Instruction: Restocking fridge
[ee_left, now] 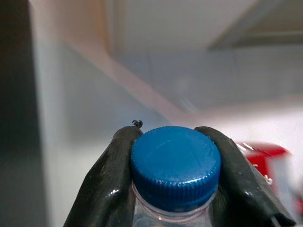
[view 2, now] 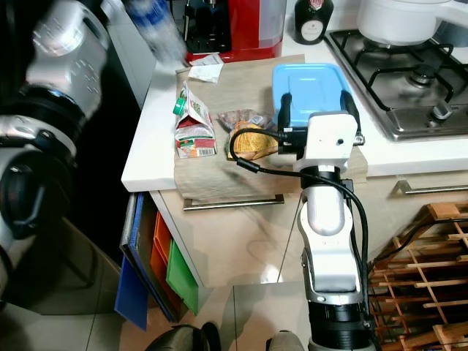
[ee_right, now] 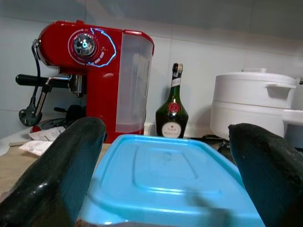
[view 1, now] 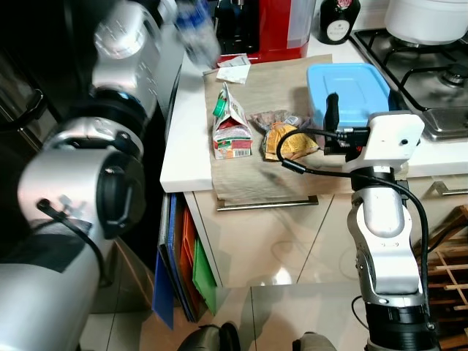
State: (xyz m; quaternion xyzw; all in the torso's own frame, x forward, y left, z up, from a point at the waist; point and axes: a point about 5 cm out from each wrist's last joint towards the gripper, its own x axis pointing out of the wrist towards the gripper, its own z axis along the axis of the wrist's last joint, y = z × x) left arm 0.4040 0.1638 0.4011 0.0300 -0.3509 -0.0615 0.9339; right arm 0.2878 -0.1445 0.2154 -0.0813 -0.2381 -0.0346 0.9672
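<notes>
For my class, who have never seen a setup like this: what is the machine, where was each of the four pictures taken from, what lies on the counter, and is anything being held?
This is a humanoid robot with two silver arms, each ending in a two-fingered black pincer. Two pictures come from cameras in its head, looking down; the other two from cameras on its wrists, looking along the fingers. On the counter lie a carton, snack packets and a blue box, with a red coffee machine, a dark bottle and a white pot on the stove behind. The left pincer, raised, grips a water bottle by its blue cap. The right pincer is open, facing the box.
</notes>
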